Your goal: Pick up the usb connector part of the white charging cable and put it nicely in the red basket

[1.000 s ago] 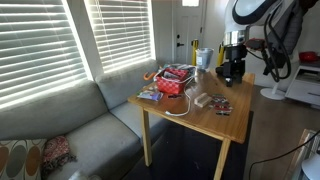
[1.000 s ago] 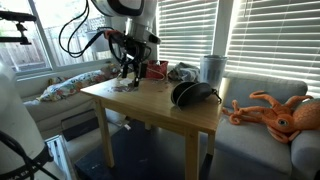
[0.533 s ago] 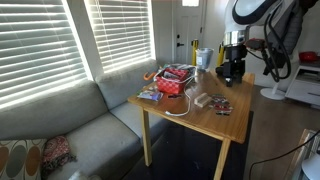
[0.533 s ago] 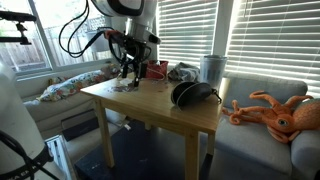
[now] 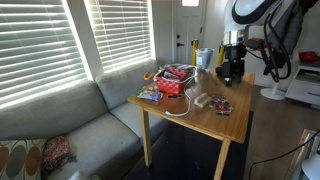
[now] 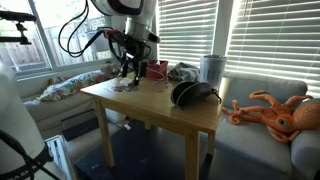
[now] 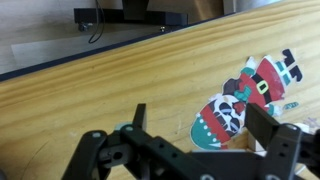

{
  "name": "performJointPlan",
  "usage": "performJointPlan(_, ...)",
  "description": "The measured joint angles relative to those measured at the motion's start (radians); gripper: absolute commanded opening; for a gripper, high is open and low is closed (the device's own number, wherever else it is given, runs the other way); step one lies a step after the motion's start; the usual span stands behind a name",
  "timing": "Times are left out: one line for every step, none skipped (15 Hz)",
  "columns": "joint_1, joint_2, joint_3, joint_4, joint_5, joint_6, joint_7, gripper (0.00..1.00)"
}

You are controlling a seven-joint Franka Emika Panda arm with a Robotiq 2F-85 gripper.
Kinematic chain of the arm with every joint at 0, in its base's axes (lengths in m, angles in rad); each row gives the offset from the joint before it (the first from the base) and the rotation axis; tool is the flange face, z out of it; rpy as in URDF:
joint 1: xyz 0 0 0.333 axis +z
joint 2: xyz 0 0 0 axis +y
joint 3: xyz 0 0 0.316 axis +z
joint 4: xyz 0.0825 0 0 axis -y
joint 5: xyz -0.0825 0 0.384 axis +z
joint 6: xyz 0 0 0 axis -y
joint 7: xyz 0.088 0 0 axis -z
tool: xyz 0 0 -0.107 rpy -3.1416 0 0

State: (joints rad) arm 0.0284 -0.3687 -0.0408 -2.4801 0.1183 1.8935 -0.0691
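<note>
The red basket (image 5: 175,80) stands on the wooden table (image 5: 200,118) near the window side; it also shows in an exterior view (image 6: 156,69). The white charging cable (image 5: 181,108) lies in a loose loop on the table in front of the basket. Its usb connector is too small to make out. My gripper (image 5: 232,68) hangs over the table's far end, apart from the basket and cable; it also shows in an exterior view (image 6: 128,72). In the wrist view my gripper (image 7: 202,128) is open and empty, above a Christmas-printed flat packet (image 7: 238,100).
A grey bucket (image 5: 203,57) stands behind the basket. Flat dark packets (image 5: 222,107) lie on the table. A black case lies near the table's edge by a grey sofa (image 5: 80,125). An orange octopus plush (image 6: 275,112) sits on a seat.
</note>
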Motion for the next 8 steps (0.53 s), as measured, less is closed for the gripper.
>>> performJointPlan(0.003, 0.0, 0.02, 0.01, -0.007, 0.0, 0.008, 1.0)
performJointPlan(0.011, 0.001, 0.048, 0.028, -0.014, 0.0, 0.022, 1.0)
performJointPlan(0.027, 0.004, 0.083, 0.051, -0.024, -0.001, 0.045, 1.0)
performJointPlan(0.046, 0.009, 0.121, 0.08, -0.037, -0.005, 0.074, 1.0)
performJointPlan(0.068, 0.018, 0.158, 0.112, -0.048, -0.016, 0.103, 1.0)
performJointPlan(0.089, 0.031, 0.195, 0.148, -0.059, -0.028, 0.134, 1.0)
performJointPlan(0.11, 0.051, 0.231, 0.186, -0.071, -0.041, 0.168, 1.0)
performJointPlan(0.129, 0.075, 0.267, 0.226, -0.084, -0.054, 0.204, 1.0)
